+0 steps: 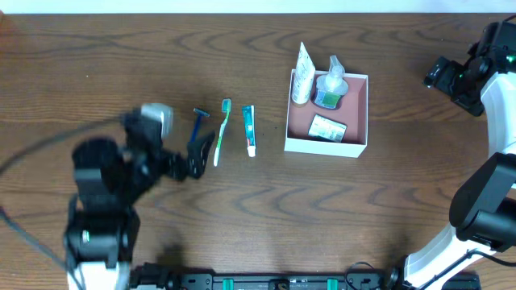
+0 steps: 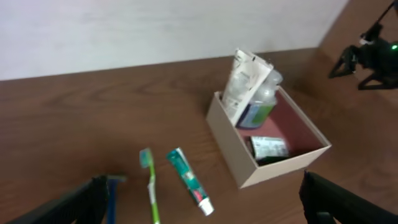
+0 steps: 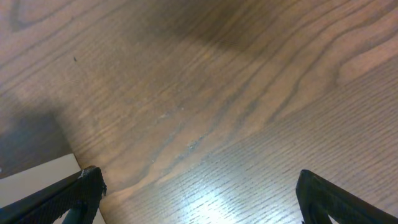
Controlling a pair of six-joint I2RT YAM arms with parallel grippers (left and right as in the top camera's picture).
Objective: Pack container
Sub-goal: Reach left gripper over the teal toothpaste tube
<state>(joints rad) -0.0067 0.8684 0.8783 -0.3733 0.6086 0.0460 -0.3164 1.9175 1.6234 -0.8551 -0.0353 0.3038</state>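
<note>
The container [image 1: 355, 147], a square white box with a pink inside, stands right of centre; it also shows in the left wrist view [image 2: 233, 152]. In it are a white tube [image 1: 302, 74], a clear bottle [image 1: 330, 85] and a small flat packet [image 1: 327, 128]. To its left lie a toothpaste tube [image 1: 249, 129], a green toothbrush [image 1: 221, 129] and a blue razor [image 1: 197, 126]. My left gripper [image 1: 199, 158] is open and empty, high above the table. My right gripper [image 1: 436, 76] is open and empty over bare wood at the far right.
The right arm's base [image 1: 476, 217] stands at the front edge, right of centre. The left arm [image 1: 101, 201] fills the front left. A white surface [image 3: 37, 177] shows at the left edge of the right wrist view.
</note>
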